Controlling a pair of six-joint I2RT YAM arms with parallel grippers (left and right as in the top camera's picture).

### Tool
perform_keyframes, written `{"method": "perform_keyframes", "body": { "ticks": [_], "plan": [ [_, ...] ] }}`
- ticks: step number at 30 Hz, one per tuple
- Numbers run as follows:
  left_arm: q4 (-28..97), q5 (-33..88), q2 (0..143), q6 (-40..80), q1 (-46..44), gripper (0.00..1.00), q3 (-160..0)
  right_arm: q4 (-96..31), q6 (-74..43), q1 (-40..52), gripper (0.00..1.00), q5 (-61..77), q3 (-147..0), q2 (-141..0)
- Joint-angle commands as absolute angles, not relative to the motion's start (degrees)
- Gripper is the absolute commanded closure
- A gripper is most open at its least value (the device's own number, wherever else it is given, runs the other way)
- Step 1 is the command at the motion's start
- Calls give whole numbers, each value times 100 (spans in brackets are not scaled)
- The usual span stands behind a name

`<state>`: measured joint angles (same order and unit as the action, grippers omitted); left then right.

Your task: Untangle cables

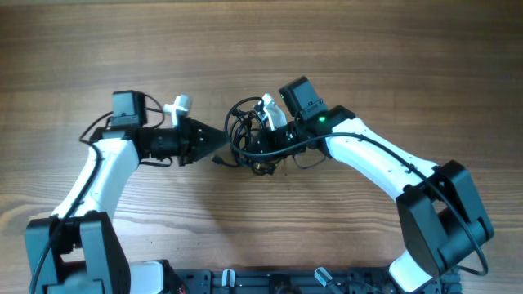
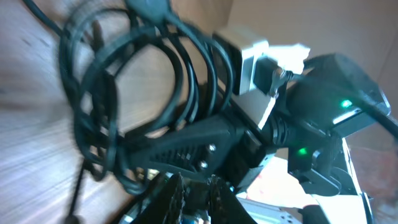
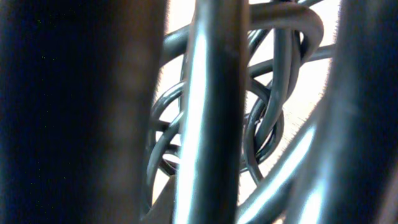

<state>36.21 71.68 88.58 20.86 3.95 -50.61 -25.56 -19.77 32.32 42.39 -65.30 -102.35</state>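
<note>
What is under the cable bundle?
The wooden table shows through the loops of the cables. The right gripper covers part of the bundle, so anything beneath there is hidden.

Black cables (image 1: 243,122); brown wood-grain table (image 1: 392,57); white left arm (image 1: 102,167) and right arm (image 1: 372,155), black joints.

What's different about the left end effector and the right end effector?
The left end effector only reaches the left edge of the cables; the right end effector is buried in the loops. The right arm shows a green light; the left arm shows none. Both point at the same bundle.
</note>
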Motion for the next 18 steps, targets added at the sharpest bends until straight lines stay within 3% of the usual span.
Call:
{"method": "perform_keyframes", "body": {
  "ticks": [1, 6, 10, 14, 18],
  "plan": [
    [3468, 7231, 8906, 2545, 23, 82, -5046, -2502, -1817, 3223, 96, 4289, -6595, -10071],
    [3538, 6206, 8903, 3503, -331, 80, -5046, -2528, -1815, 3223, 96, 3964, -6593, -10071],
    [3693, 6055, 8871, 3865, -279, 71, -5046, -2569, -1804, 3223, 96, 3404, -6593, -10095],
    [3708, 4661, 8818, 4353, -364, 66, -5046, -2530, -1553, 3229, 96, 3048, -6593, -10095],
    [3527, 4237, 8818, 5144, -888, 69, -5046, -2462, -1028, 3304, 96, 3301, -6593, -10095]
  ]
}}
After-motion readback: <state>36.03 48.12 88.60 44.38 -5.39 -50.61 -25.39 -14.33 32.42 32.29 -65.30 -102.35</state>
